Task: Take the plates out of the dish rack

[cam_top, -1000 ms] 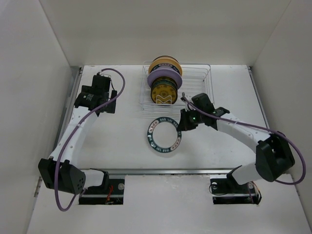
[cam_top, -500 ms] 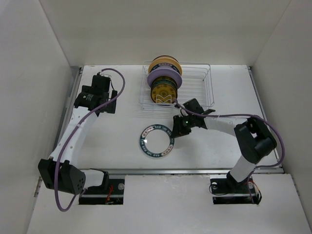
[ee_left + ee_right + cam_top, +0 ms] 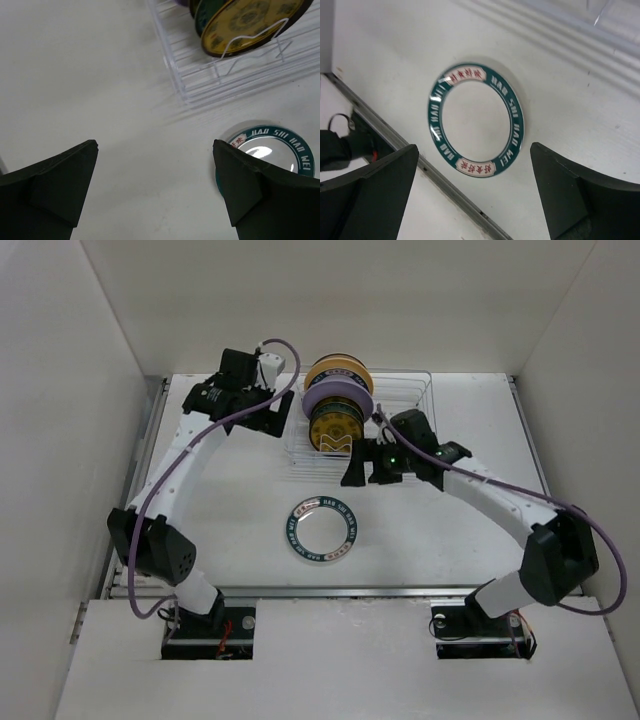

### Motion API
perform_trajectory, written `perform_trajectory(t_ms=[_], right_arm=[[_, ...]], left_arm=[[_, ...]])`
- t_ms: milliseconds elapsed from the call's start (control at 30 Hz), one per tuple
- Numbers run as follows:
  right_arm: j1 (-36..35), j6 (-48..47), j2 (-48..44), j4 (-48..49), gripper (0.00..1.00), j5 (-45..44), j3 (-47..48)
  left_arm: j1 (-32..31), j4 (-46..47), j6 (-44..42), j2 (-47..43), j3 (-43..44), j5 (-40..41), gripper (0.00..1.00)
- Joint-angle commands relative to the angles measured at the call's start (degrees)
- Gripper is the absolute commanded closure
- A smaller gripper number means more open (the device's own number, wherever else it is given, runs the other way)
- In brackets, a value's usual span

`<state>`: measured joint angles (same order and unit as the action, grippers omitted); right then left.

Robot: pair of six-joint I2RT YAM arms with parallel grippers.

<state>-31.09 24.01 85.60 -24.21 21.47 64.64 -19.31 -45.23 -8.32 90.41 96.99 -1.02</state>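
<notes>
A white desk [image 3: 240, 530] sits boxed in by plain white walls [image 3: 330, 300] on three sides. A thin metal strip [image 3: 330, 591] runs along its near edge.

Teal-rimmed plate [image 3: 476, 117] lies flat, seemingly clear of spread claw [image 3: 474, 146].
</notes>
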Motion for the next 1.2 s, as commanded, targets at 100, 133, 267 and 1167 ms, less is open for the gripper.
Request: perform_trajectory(t_ms=[100,133,267,1167], right_arm=[[3.14,1.21,-7.46,-6.28,0.01,-10.20,6.99],[4.62,2.17,-7.99,-7.42,0.01,-12.83,7.95],[9.80,5.25,-9.04,-9.72,0.01,-21.81,9.54],[21.78,6.85,-5.44,-8.40,0.02,-26.48,10.59]], left_arm=[[-7.13,9.28,-8.02,8.26,4.77,-5.41,0.00],[-7.75,9.81,-9.16,9.86,5.74,-5.40,0.02],[-8.64,11.74,-11.02,17.42,11.81,-6.81,0.17],[-8.64,21.94,-10.40,32.64,16.82,-4.52,0.65]])
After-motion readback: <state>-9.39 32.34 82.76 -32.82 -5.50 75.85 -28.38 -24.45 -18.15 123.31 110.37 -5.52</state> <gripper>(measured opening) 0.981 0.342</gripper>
